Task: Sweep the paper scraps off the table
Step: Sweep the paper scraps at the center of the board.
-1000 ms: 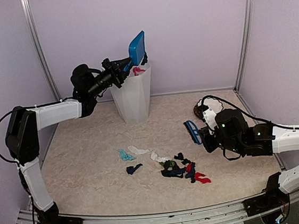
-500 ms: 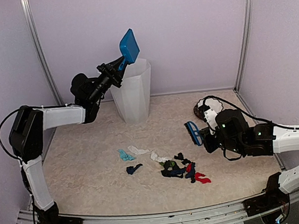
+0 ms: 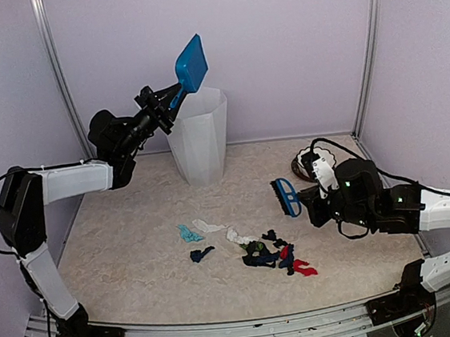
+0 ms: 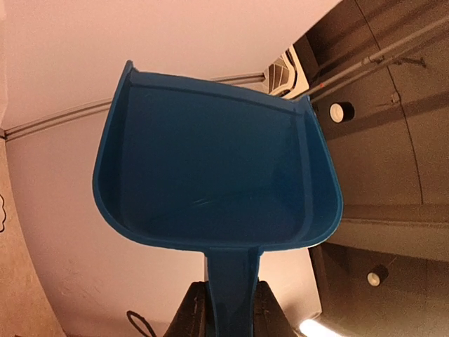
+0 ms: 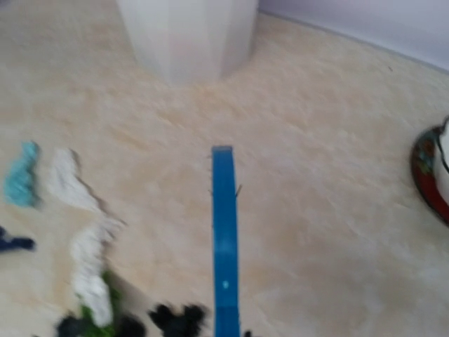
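Several paper scraps (image 3: pixel 249 246) in teal, white, black, green and red lie on the beige table (image 3: pixel 137 250) near its middle; they also show in the right wrist view (image 5: pixel 81 260). My left gripper (image 3: pixel 163 104) is shut on the handle of the blue dustpan (image 3: pixel 190 63), held high above the white bin (image 3: pixel 199 135). The pan (image 4: pixel 217 175) looks empty in the left wrist view. My right gripper (image 3: pixel 310 200) is shut on the blue brush (image 3: pixel 286 197), held right of the scraps. The brush (image 5: pixel 224 239) points toward the bin.
The white bin (image 5: pixel 186 35) stands at the back centre. A red-rimmed bowl (image 3: pixel 306 162) sits at the back right, behind my right arm; its rim (image 5: pixel 429 175) shows in the right wrist view. Purple walls enclose the table.
My left gripper has pulled the dustpan up and to the left, away from the bin's mouth. My right gripper with the brush has risen slightly.
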Controlling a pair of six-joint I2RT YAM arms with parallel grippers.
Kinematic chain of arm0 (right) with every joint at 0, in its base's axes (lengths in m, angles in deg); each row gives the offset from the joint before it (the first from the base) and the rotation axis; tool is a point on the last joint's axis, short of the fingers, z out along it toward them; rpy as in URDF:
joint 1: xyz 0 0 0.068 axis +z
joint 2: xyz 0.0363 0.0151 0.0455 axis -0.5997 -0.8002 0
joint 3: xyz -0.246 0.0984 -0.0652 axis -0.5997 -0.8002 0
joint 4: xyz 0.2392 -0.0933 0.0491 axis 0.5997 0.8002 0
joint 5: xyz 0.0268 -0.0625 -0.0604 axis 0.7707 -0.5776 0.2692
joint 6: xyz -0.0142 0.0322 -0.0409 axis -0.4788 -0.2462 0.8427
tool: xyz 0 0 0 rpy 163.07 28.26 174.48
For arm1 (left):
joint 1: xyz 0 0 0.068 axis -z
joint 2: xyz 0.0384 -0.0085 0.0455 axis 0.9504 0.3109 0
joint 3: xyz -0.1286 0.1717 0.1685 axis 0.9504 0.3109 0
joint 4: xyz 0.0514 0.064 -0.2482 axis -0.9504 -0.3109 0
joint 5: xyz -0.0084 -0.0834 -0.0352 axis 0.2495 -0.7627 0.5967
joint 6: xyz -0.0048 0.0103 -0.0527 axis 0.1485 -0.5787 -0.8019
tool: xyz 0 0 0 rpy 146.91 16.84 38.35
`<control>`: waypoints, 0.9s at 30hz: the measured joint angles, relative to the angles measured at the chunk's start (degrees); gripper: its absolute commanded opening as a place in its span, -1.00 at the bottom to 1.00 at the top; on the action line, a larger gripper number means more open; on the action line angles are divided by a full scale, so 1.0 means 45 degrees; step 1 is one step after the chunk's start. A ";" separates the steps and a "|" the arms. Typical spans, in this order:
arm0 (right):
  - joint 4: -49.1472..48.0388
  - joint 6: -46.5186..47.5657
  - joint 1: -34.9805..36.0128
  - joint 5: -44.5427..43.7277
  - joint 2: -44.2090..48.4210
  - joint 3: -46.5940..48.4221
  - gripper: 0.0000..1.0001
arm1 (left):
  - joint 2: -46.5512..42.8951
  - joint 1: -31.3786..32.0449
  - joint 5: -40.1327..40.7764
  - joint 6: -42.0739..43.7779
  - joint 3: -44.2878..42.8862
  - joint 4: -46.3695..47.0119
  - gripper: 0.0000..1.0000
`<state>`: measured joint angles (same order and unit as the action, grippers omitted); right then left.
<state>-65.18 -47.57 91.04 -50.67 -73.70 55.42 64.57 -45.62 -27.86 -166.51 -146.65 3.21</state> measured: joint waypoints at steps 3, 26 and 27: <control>-0.0384 -0.0267 -0.0005 0.0447 0.0126 0.0000 -1.00 | -0.1020 -0.0049 -0.0690 0.0908 0.0112 -0.0466 -1.00; -0.4838 -0.5357 0.0714 0.4507 -0.5081 0.1520 -1.00 | -0.9549 -0.1025 -0.0073 1.3678 0.2229 -1.3979 -1.00; -0.5013 -0.5629 0.0787 0.4609 -0.5469 0.1744 -1.00 | -0.9845 -0.1030 0.0345 1.4207 0.2336 -1.4547 -1.00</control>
<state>-87.73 -72.90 94.58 -29.93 -98.31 63.27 20.27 -50.26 -26.31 -102.58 -136.13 -62.25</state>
